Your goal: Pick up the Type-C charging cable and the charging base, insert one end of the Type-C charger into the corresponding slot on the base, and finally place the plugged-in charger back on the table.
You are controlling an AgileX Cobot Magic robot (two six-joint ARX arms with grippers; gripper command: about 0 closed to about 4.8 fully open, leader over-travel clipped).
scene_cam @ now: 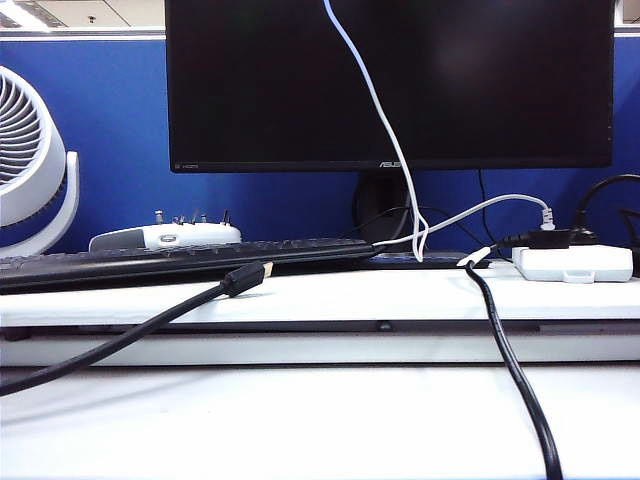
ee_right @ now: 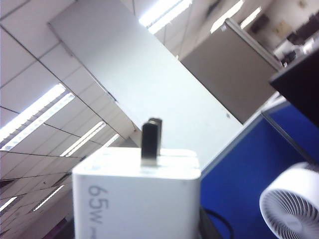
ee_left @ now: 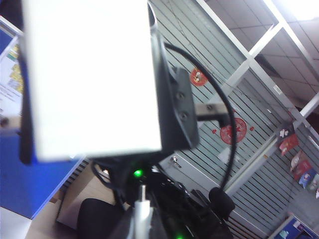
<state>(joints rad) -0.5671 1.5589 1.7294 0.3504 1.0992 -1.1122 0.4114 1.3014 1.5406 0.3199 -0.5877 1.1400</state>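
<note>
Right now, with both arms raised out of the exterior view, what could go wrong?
The plug in the left gripper sits just under the base, held by the right gripper; slightly off the port, it could jam or bend. The cable hangs past the monitor down to the table; a snag there could tug the plug loose.

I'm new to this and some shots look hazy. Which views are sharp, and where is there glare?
Exterior view: sharp, evenly lit; thin white Type-C charging cable crisp against the dark monitor. Left wrist view: washed-out white panel, soft focus. Right wrist view: small white rectangular charging base blurred, ceiling lights glaring.
</note>
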